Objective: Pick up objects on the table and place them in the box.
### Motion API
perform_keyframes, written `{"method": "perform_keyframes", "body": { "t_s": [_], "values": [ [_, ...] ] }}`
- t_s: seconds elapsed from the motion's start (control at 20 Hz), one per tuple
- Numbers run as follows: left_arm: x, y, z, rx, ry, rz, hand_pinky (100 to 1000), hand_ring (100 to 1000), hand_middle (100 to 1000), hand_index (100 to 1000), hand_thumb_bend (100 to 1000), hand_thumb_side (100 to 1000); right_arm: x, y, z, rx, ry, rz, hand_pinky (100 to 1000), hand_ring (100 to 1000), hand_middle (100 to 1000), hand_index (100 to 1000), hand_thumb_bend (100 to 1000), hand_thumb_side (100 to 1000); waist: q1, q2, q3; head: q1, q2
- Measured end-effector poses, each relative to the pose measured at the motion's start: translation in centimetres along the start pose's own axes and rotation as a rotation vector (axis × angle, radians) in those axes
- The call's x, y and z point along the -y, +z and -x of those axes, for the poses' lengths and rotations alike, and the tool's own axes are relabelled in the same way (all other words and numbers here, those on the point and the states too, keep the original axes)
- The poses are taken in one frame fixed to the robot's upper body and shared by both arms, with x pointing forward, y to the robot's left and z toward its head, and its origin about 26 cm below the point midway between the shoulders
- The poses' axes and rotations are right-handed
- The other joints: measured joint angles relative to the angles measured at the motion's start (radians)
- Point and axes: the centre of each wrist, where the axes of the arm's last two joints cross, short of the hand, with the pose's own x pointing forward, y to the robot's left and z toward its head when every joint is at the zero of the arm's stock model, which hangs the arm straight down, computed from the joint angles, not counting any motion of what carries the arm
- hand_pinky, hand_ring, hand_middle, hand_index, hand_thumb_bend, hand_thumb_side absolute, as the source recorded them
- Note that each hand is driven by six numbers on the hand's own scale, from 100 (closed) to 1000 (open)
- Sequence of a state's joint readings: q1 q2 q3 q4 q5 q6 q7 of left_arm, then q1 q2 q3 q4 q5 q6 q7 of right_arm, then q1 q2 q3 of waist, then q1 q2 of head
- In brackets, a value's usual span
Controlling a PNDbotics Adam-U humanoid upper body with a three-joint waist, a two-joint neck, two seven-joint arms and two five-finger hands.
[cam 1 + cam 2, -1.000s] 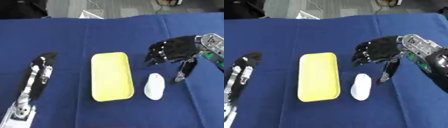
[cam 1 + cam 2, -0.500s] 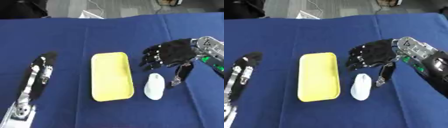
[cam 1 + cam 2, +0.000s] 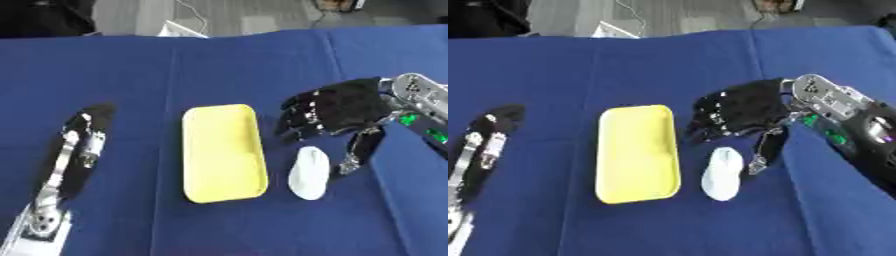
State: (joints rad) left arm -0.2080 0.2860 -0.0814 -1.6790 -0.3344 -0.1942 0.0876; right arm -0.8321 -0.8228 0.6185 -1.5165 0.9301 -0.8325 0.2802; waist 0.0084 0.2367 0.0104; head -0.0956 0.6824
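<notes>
Your right hand [image 3: 337,107] hangs over the blue counter [image 3: 219,60] at about 3 o'clock, fingers [image 3: 297,117] spread and gripping nothing, thumb pointing down just right of the white object [image 3: 309,172]. That object (small, oval) lies on the cloth just right of the yellow tray [image 3: 223,152], near but apart from it. Your left hand [image 3: 74,150] rests at 8 o'clock, fingers slightly curled.
</notes>
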Motion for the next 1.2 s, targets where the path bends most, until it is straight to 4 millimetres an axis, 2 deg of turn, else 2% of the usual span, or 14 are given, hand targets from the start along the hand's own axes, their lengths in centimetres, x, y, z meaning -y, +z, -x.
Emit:
{"method": "perform_keyframes", "body": {
  "t_s": [0.3,0.8,1.2],
  "values": [
    [0.1,0.0,0.0,0.004,0.002,0.006,797,803,814,897,100,1000,-0.1,-0.1,-0.1,-0.003,-0.005,-0.008,940,867,860,892,646,465,0.000,0.000,0.004,0.000,0.000],
    [0.1,-0.3,-0.2,0.013,0.002,0.007,798,804,815,897,100,1000,-1.6,-0.6,-0.6,0.003,-0.003,-0.058,940,867,860,893,646,456,0.000,0.005,0.006,0.000,0.000],
    [0.1,-0.3,-0.2,0.013,0.003,0.007,798,805,815,897,100,1000,-1.8,-0.8,-0.6,0.013,0.009,-0.060,940,867,859,892,646,447,0.000,0.005,0.006,0.000,0.000]
  ]
}}
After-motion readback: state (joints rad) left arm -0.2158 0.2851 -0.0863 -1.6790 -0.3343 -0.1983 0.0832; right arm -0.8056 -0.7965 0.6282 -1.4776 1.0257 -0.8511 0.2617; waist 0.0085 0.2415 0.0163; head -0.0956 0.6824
